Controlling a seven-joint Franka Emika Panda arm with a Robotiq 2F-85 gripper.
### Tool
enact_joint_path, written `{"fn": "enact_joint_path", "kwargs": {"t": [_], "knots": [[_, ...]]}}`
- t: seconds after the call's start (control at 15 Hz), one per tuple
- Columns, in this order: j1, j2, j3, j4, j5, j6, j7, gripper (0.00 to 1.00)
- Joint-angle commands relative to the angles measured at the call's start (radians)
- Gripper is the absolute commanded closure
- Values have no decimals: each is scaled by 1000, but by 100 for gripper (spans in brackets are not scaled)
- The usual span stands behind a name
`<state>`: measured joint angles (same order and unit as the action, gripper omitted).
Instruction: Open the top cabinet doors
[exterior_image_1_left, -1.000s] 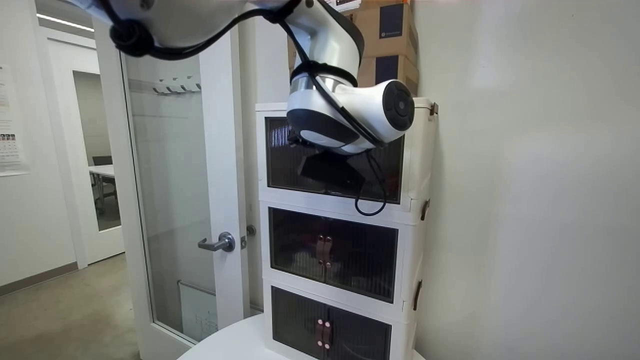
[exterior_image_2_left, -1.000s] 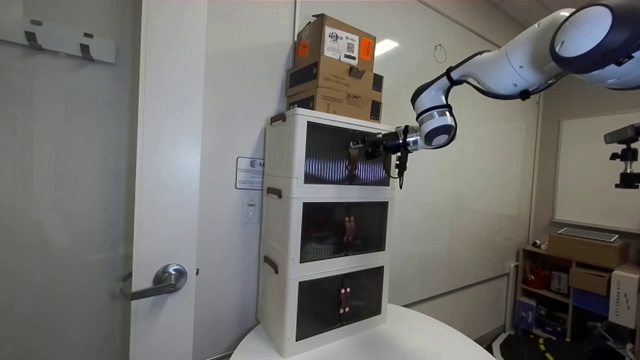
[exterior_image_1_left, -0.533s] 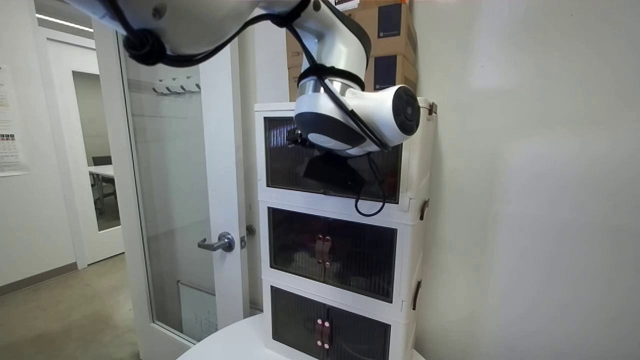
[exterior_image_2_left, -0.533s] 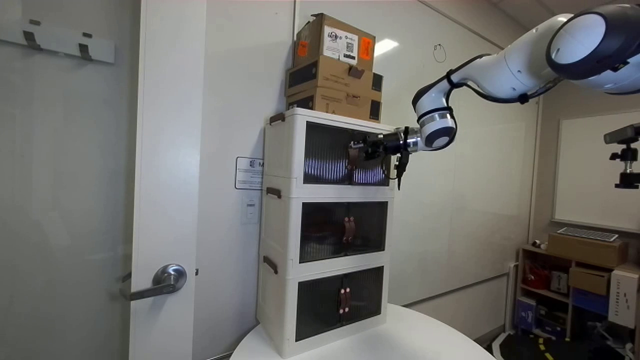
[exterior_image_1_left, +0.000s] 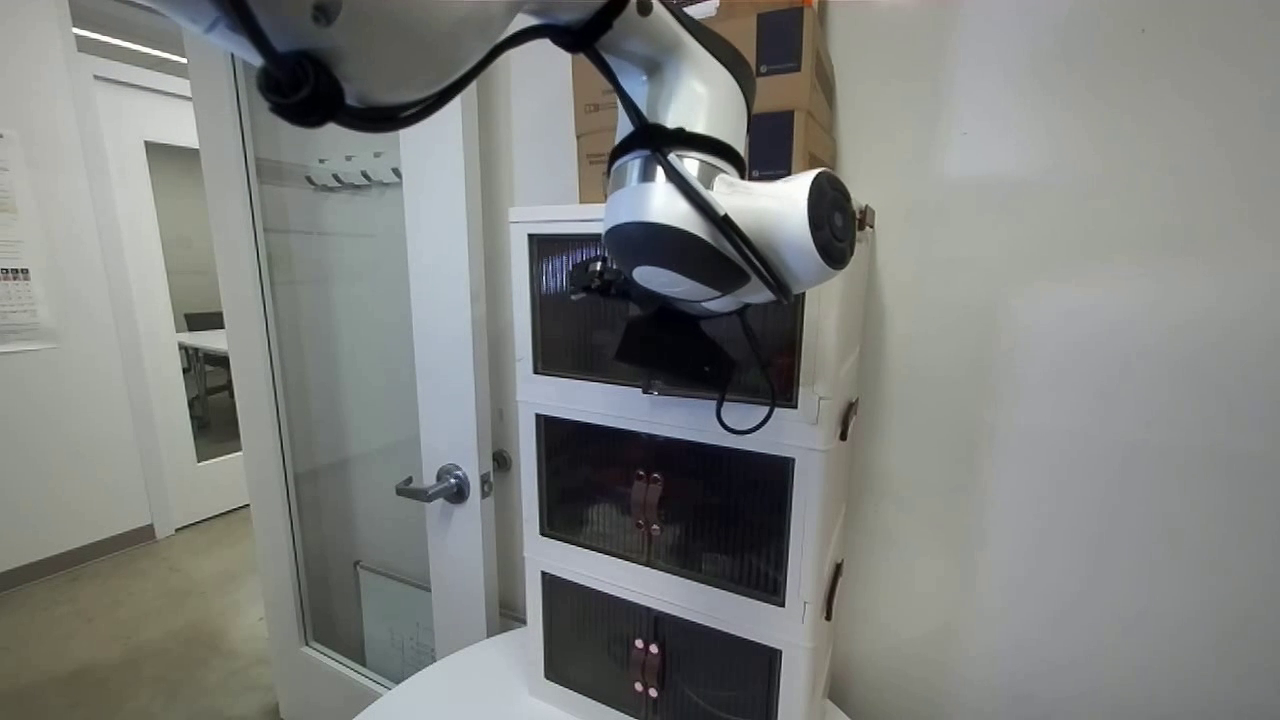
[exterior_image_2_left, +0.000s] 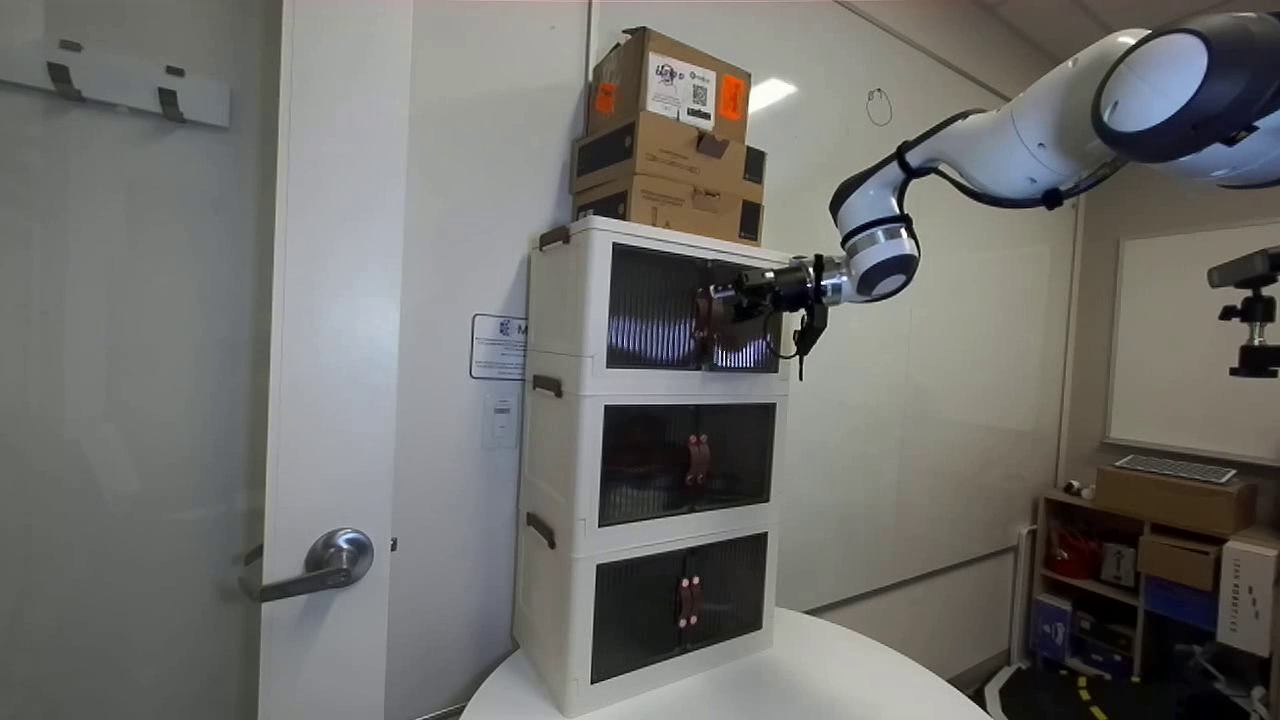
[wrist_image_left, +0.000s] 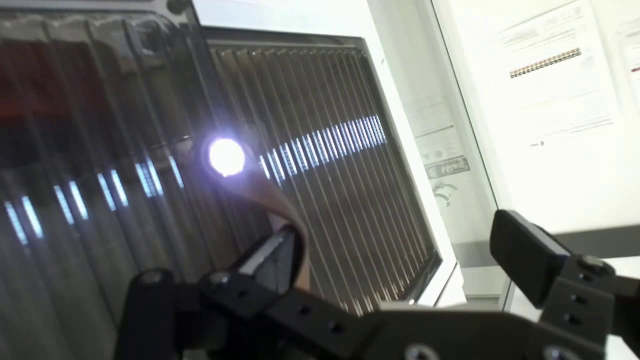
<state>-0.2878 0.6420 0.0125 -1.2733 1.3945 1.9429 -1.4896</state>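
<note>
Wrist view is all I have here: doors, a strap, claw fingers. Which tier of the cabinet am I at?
Observer: The top one. In both exterior views the claw is at the top cabinet doors.
Operator: Anything sitting on the cabinet?
Observer: Yes, three stacked cardboard boxes, shown in an exterior view.
Operator: Anything open lower down on it?
Observer: No. The middle doors and the lowest doors look shut in both exterior views.
</note>
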Motion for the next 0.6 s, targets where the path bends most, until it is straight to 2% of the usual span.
{"fn": "enact_joint_path", "kwargs": {"t": [0.0,0.53], "knots": [[18,-50,-5,-58,-33,-97,-27,0],[55,-137,-53,-132,-170,-46,26,0]]}}
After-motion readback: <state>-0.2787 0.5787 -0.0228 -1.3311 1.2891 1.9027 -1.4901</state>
